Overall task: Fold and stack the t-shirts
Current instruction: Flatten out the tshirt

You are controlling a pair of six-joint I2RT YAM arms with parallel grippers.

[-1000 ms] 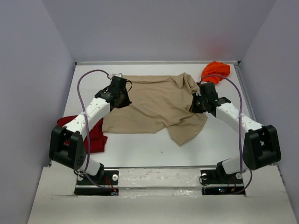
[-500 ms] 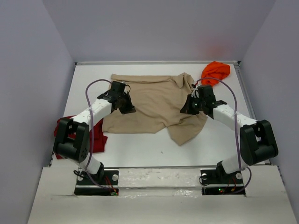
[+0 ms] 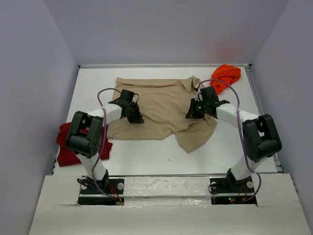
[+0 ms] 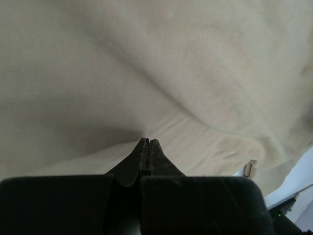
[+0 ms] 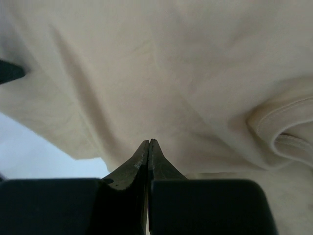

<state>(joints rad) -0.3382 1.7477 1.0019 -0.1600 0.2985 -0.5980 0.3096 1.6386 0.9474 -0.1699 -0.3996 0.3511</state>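
Left gripper (image 3: pixel 133 115) at nine o'clock and right gripper (image 3: pixel 192 111) at three o'clock on the tan shirt (image 3: pixel 161 103) had fingers together, holding nothing, likely to smooth it before folding.

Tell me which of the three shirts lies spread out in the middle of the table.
The tan shirt; the dark red shirt and the orange shirt lie bunched up at the sides.

The large shirt (image 3: pixel 161 103) lies across the table's (image 3: pixel 161 159) middle; a smaller shirt (image 3: pixel 226 74) sits behind it in the far right corner; a third shirt (image 3: pixel 62 155) lies near left, partly under the left arm (image 3: pixel 87 132).
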